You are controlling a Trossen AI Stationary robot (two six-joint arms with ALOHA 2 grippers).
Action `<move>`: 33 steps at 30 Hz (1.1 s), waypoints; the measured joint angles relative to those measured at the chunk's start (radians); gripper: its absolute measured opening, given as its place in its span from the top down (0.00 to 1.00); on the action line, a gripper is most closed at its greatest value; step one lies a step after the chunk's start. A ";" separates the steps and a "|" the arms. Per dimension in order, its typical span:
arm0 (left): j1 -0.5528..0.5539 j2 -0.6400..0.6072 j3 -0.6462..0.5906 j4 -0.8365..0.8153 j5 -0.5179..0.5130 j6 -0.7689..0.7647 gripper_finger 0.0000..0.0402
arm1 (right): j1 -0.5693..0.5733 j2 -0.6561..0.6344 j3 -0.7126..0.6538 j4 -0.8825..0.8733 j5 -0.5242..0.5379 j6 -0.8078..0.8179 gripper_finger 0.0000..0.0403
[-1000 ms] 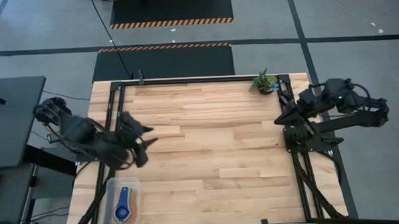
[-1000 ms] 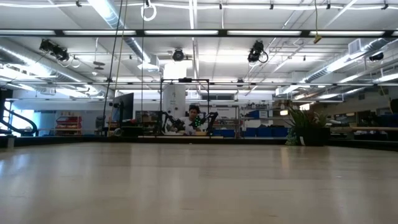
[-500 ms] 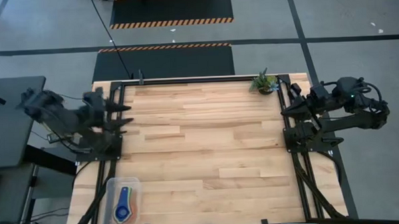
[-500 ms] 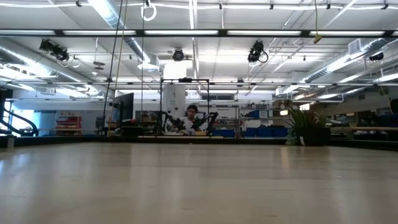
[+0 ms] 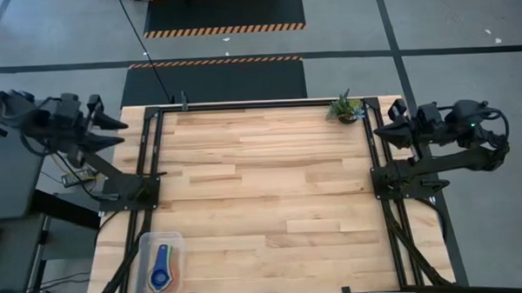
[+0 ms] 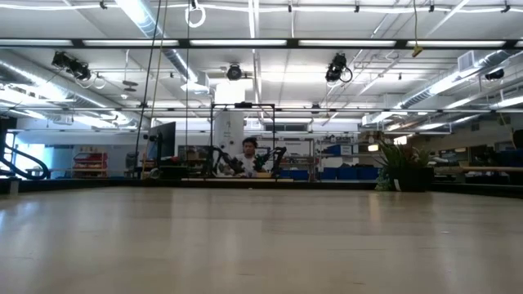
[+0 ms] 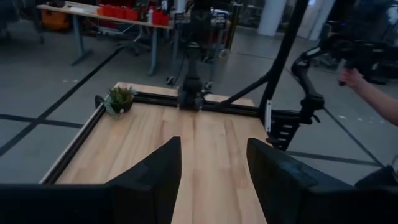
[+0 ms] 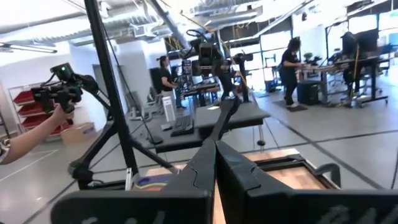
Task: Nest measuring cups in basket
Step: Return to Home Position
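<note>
The clear basket (image 5: 148, 246) stands at the table's near left corner. Nested measuring cups (image 5: 161, 273) lie inside it; a blue handle points toward the far edge, and green and yellow show at the round end. The other colours are hidden in the stack. My left gripper (image 5: 110, 126) is open and empty, held off the table's far left edge; its wrist view (image 7: 214, 177) shows the gap between the fingers. My right gripper (image 5: 380, 129) is shut and empty at the table's right edge; it also shows in its wrist view (image 8: 214, 171).
A small potted plant (image 5: 345, 109) stands at the far right corner. Black frame rails (image 5: 259, 103) run along the table's far, left and right sides. A person's hand (image 7: 357, 81) shows beyond the table. The bare wooden top (image 5: 262, 190) lies between the arms.
My left gripper has swung from over the table's left part, near the basket, back up and toward the far left, off the table edge. My right gripper has drawn back toward the table's right edge. The basket and cups have stayed put.
</note>
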 joint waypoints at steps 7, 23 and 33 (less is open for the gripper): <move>0.000 -0.088 0.000 -0.064 0.014 0.015 0.53 | 0.000 -0.076 0.000 -0.059 0.008 -0.025 0.96; 0.002 -0.310 -0.001 -0.112 0.038 0.093 0.53 | 0.000 -0.260 0.000 -0.191 0.056 -0.033 0.96; 0.002 -0.448 -0.001 -0.121 0.101 0.161 0.53 | 0.000 -0.283 0.000 -0.243 0.115 -0.060 0.96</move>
